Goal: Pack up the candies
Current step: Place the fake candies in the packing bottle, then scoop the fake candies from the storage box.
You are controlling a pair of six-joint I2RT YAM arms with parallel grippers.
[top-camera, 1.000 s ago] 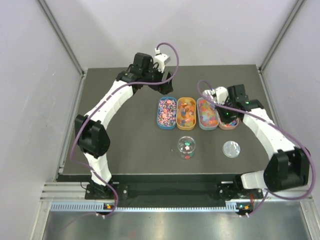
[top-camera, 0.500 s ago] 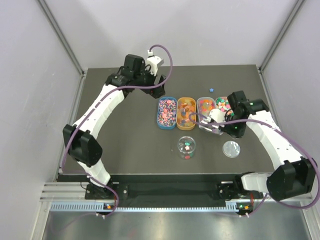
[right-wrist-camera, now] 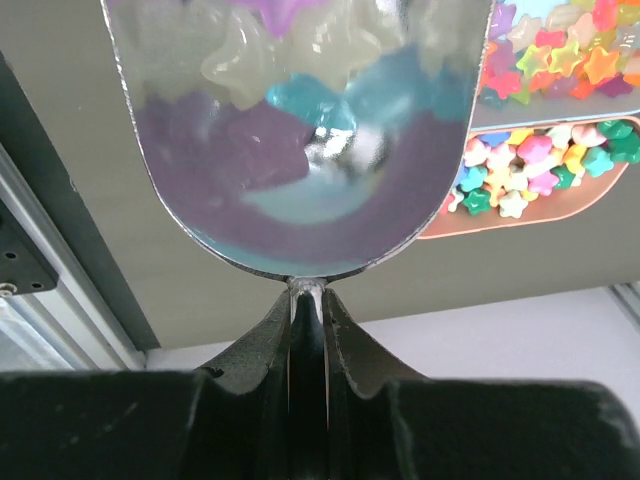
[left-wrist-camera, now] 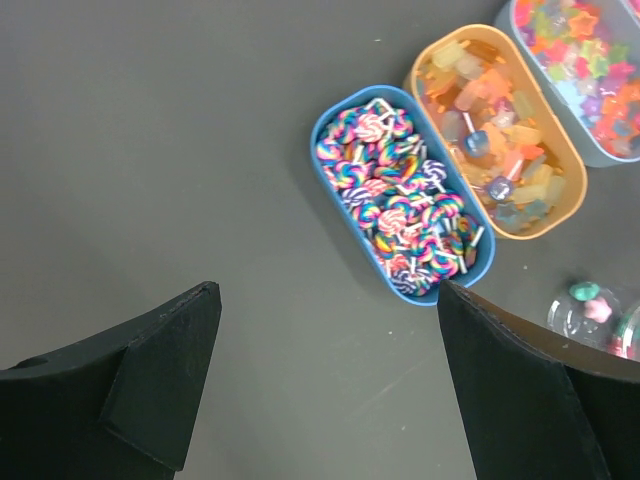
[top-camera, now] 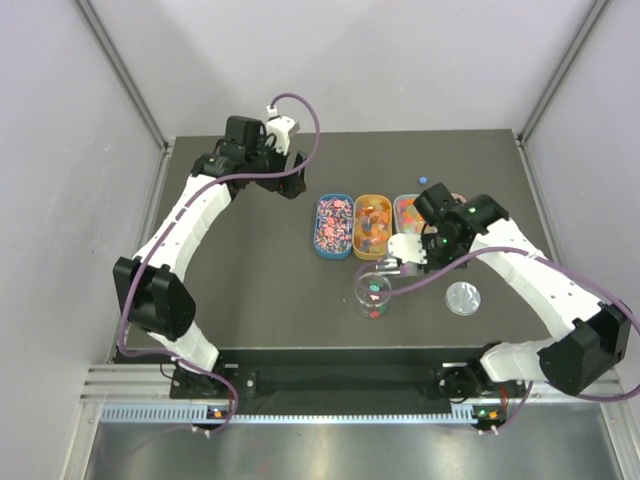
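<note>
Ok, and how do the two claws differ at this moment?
The left claw is open and empty, while the right claw is shut on the handle of a metal scoop. The left claw hangs over bare table beside the blue tray. The right claw holds its scoop, loaded with candies, by the clear cup. Both are black.

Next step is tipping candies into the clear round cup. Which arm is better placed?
Right. The right gripper is shut on the metal scoop, which holds candies and sits close by the clear round cup. The left gripper is open, empty and farther off, back-left of the blue tray.
</note>
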